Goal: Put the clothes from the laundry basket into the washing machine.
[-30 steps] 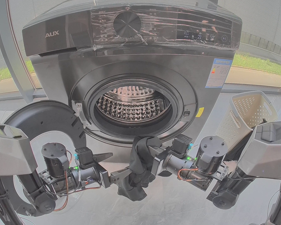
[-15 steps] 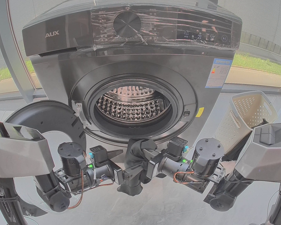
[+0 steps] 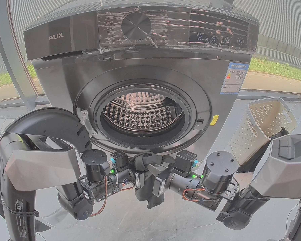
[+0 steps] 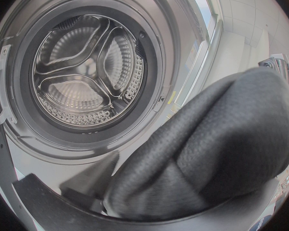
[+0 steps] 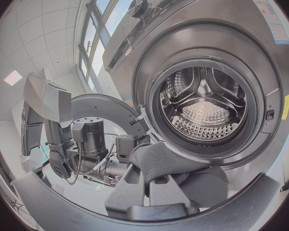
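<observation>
Clamping dark garment [image 3: 146, 159], right gripper [image 5: 147, 180]; left gripper [image 3: 141, 179] (touching)

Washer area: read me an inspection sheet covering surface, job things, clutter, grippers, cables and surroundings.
Surface: pale glossy floor.
Job's things: washer with door swung open on the left; drum bare inside; basket tilted at the washer's right; dark garment held just below the opening.
Clutter: nothing seen.
Grippers: right gripper shut on the garment; left gripper against the garment, grip hidden.
Cables: wrist wires looped, apart from the garment.
Surroundings: windows, grass outside.
</observation>
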Tool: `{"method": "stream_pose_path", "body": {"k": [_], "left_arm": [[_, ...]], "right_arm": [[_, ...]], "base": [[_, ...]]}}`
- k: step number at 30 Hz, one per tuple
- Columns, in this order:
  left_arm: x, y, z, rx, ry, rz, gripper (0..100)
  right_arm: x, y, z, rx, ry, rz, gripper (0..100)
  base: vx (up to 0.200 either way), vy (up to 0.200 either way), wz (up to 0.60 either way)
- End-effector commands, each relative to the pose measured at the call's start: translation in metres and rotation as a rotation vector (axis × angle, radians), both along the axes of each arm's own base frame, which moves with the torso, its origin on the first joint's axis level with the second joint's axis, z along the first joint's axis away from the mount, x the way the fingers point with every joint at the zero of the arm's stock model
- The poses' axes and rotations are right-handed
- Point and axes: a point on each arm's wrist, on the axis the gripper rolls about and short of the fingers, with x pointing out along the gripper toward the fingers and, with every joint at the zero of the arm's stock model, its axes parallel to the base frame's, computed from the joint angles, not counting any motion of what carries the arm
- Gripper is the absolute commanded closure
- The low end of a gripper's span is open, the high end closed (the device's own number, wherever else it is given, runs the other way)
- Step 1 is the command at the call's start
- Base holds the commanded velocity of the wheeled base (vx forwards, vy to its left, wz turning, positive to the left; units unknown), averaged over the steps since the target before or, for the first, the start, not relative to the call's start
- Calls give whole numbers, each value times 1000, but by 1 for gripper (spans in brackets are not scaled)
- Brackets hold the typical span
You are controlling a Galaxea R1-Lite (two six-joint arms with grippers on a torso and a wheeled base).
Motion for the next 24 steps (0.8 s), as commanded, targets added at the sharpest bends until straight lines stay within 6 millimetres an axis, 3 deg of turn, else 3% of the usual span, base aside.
{"method": "stream_pose_path", "body": {"k": [1, 7, 8, 13, 14, 18, 24], "left_arm": [[6, 0, -4, -3, -4, 21, 100], [3, 16, 19, -28, -39, 80, 100], [-3, 23, 31, -39, -54, 100, 100], [-18, 30, 47, -59, -62, 101, 100], [-19, 30, 48, -59, -62, 103, 100], [-18, 31, 48, -57, -65, 145, 100], [-18, 36, 53, -66, -73, 226, 100]], "right_arm": [[3, -2, -1, -4, 4, -14, 100], [4, -6, -1, -8, 7, -26, 100], [1, -10, -4, -24, 21, -29, 100], [-7, -19, -19, -81, 68, -28, 100], [-8, -19, -20, -86, 71, -26, 0], [-8, -21, -18, -81, 68, -29, 0], [-20, -71, -24, -160, 145, -111, 0]], "base": [[0, 0, 0], [0, 0, 0], [0, 0, 0], [0, 0, 0], [0, 0, 0], [0, 0, 0], [0, 0, 0]]}}
